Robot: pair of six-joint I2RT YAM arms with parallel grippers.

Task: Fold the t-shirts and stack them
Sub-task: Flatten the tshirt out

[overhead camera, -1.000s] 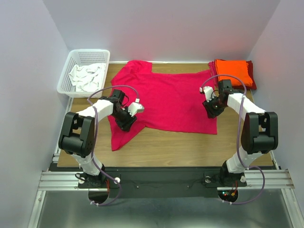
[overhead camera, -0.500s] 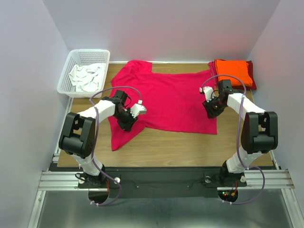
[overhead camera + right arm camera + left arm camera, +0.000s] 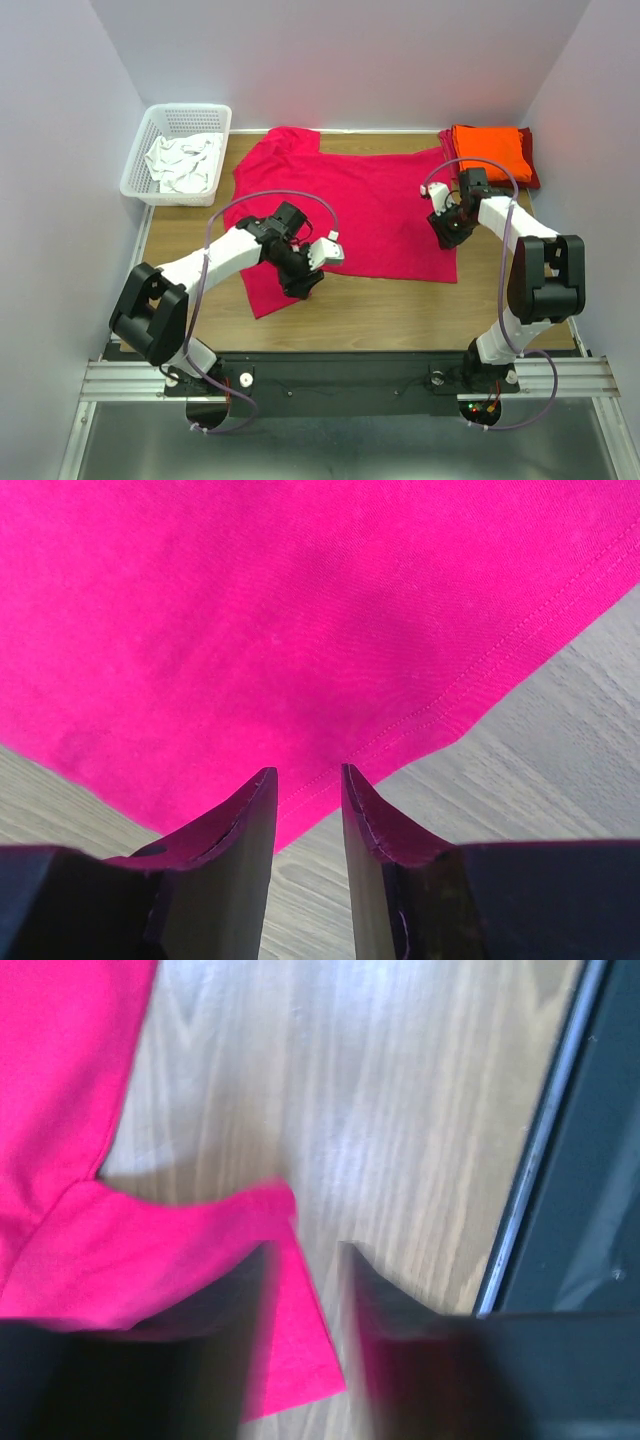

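Note:
The pinkish-red t-shirt [image 3: 370, 210] lies spread flat on the wooden table [image 3: 400, 310]. Its sleeve flap [image 3: 268, 295] points toward the near left. My left gripper [image 3: 300, 283] is at that flap's right edge. In the left wrist view its blurred jaws [image 3: 305, 1250] stand narrowly apart with the sleeve corner [image 3: 295, 1350] between them. My right gripper [image 3: 441, 238] is at the shirt's right hem, jaws [image 3: 308, 772] narrowly apart over the hem edge [image 3: 330, 770], gripping nothing. The orange t-shirt [image 3: 490, 150] lies folded on the darker red one [image 3: 532, 172] at the back right.
A white plastic basket [image 3: 185, 113] holding white cloth [image 3: 180, 162] stands at the back left. Bare wood shows along the near edge, bounded by the black base rail [image 3: 590, 1160]. Grey walls close in both sides.
My left arm has swung right and toward the near edge. The shirt's sleeve flap has shifted right with it. The right arm has not moved.

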